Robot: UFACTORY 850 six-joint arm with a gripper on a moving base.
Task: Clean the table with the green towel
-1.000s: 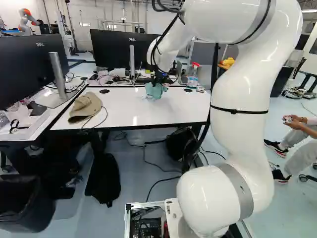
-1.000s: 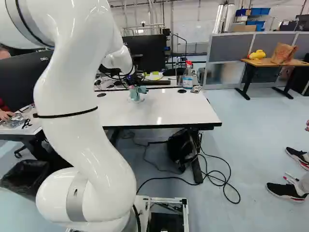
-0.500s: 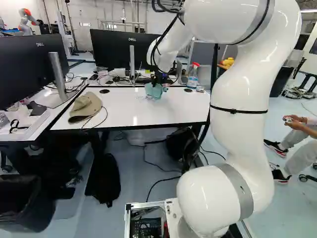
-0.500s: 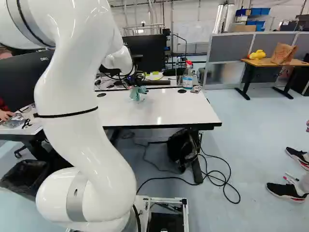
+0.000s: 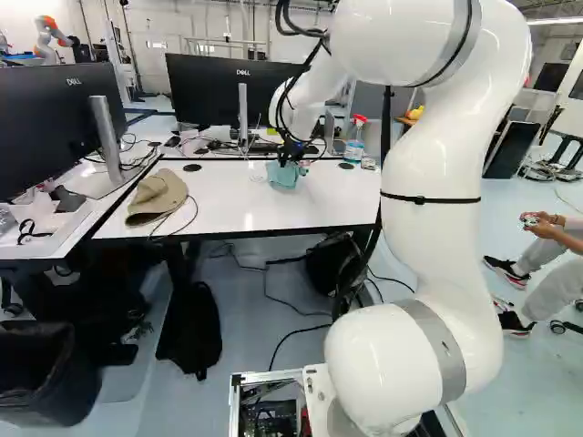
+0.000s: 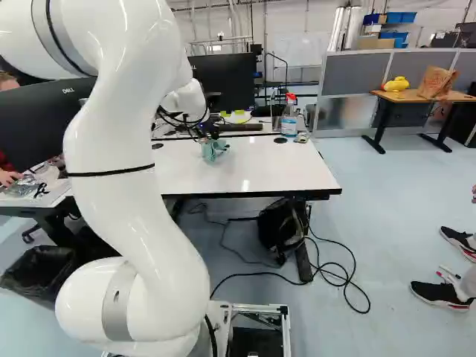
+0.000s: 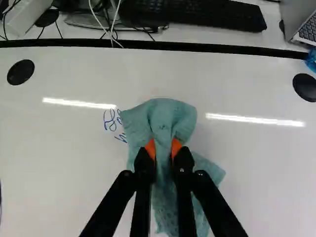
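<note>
1. Hand (image 7: pixel 163 148), one: pinching a bunched fold of towel.
2. Green towel (image 7: pixel 173 111), one: crumpled against table (image 7: pixel 64 148), a corner out at 4 o'clock (12 being straight ahead of hand).
3. Blue writing (image 7: pixel 113 120): 10 o'clock, just beside towel.
4. Handling: probably light, limp, unbreakable; best held by thick middle folds, loose cloth beneath.

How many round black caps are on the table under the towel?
2: one cap by the spray bottle, the other cap near the hat. The towel or pincer may hide more.
</note>
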